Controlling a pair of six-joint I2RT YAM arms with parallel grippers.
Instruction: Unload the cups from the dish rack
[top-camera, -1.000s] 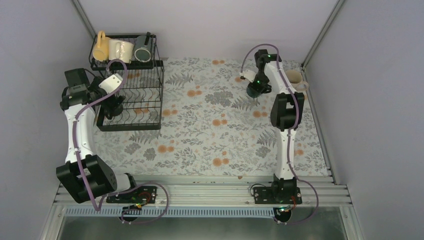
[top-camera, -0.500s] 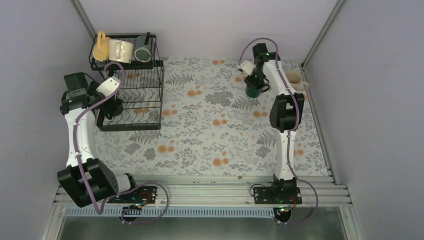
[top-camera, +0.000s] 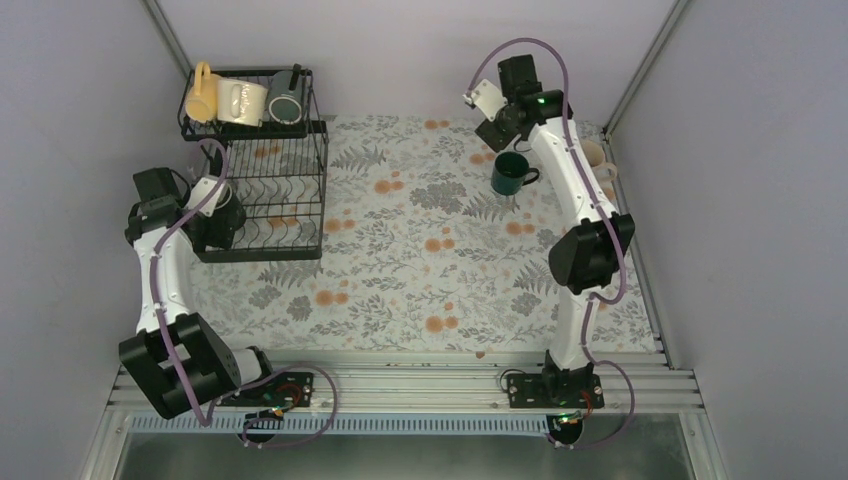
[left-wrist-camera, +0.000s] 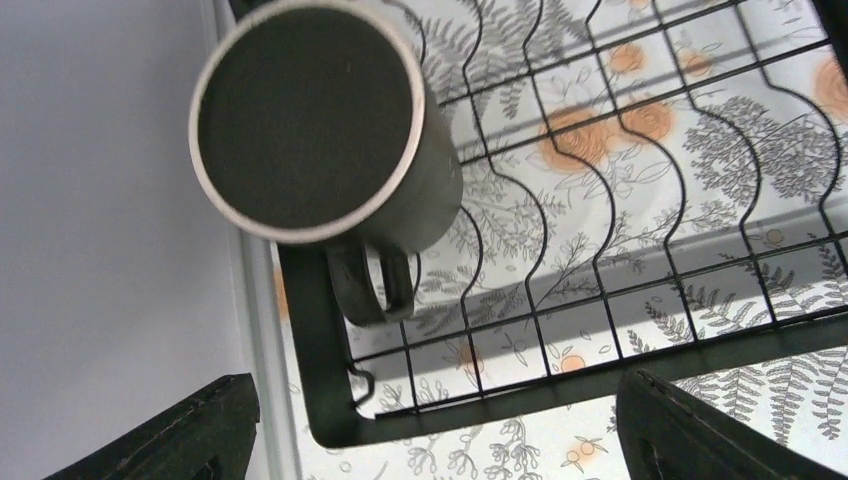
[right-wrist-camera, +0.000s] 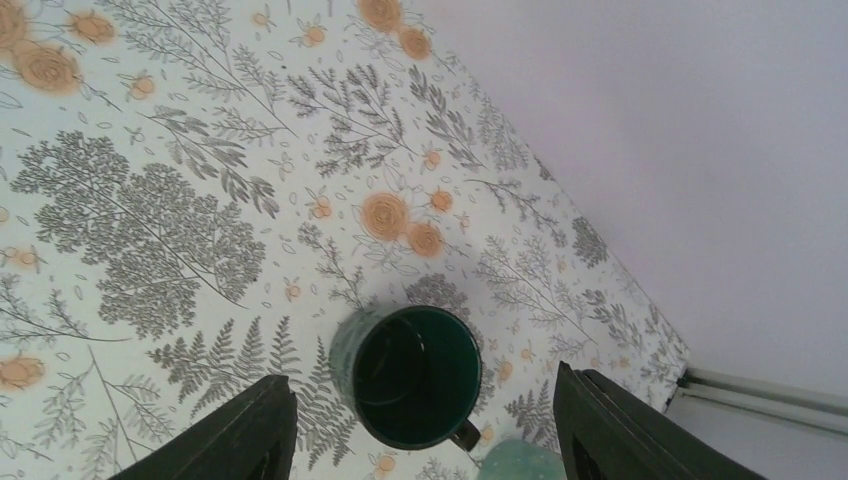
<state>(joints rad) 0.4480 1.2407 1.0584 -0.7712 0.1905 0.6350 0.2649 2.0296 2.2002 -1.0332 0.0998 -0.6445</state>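
The black wire dish rack (top-camera: 290, 215) stands at the far left. Its upper shelf carries a yellow cup (top-camera: 200, 96), a cream cup (top-camera: 243, 100) and a dark grey cup (top-camera: 286, 104). A dark cup (left-wrist-camera: 320, 120) rests bottom up in the rack's (left-wrist-camera: 560, 330) left corner, handle toward my left gripper (left-wrist-camera: 440, 445). That gripper is open and apart from it; from above the left gripper (top-camera: 215, 228) covers this corner. A dark green cup (top-camera: 510, 173) stands upright on the table. My right gripper (top-camera: 497, 130) hangs open above the dark green cup (right-wrist-camera: 415, 375), fingers (right-wrist-camera: 240, 430) clear of it.
A beige cup (top-camera: 592, 156) sits at the table's far right edge, partly behind the right arm. The grey side wall (left-wrist-camera: 100, 250) runs close along the rack's left side. A flowered cloth (top-camera: 420, 260) covers the table.
The right gripper opened, let go of the dark green cup and lifted away toward the back wall. The left gripper drifted nearer over the rack's left corner, still open.
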